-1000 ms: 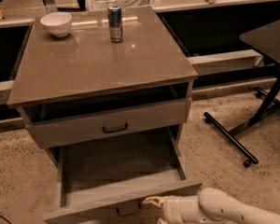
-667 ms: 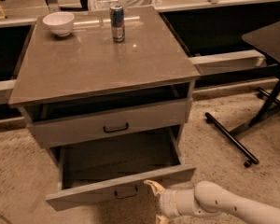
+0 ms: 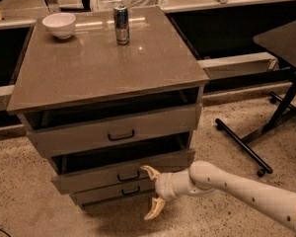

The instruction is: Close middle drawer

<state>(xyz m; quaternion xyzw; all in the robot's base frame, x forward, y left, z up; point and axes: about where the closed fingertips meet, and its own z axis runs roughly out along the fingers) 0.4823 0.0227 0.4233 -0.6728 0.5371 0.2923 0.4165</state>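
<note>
The middle drawer is a grey wood drawer with a small black bar handle. It stands only slightly out of the grey cabinet, with a dark gap above its front. My gripper is open, its pale fingers spread one above the other. It sits at the right part of the drawer front, touching or almost touching it. The taller drawer above also stands slightly out. The narrow bottom drawer sits just below.
A white bowl and a drinks can stand on the cabinet top. A black table with a floor bar on wheels stands to the right. My white arm reaches in from the lower right over speckled floor.
The middle drawer was pulled far out with its floor showing; now it is pushed almost fully in. My gripper has moved toward the cabinet with the drawer front.
</note>
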